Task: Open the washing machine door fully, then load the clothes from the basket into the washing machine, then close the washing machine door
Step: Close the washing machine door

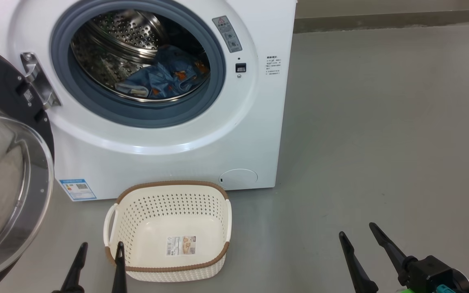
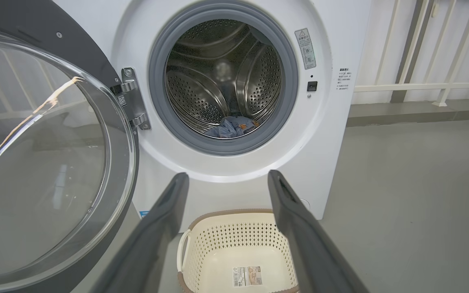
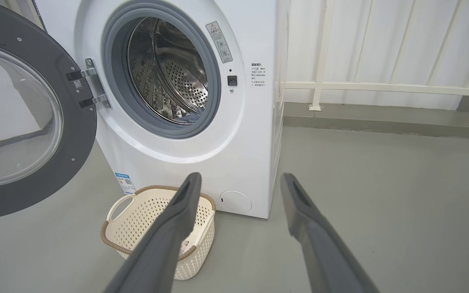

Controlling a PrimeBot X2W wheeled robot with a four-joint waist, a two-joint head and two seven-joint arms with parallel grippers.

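Observation:
The white washing machine (image 1: 169,150) stands with its door (image 1: 10,179) swung wide open to the left. Blue clothes (image 1: 165,77) with orange figures lie inside the steel drum, also seen as clothes (image 2: 232,126) in the left wrist view. The cream basket (image 1: 169,232) sits on the floor before the machine, holding just a paper label. My left gripper (image 1: 101,247) is open, beside the basket's left handle. My right gripper (image 1: 356,230) is open over bare floor, right of the basket. Both hold nothing.
Grey floor (image 1: 381,142) stretches to the right of the machine. A white railing (image 3: 381,87) and a low kerb run along the back wall. The open door's glass bowl (image 2: 35,162) bulges out at the left.

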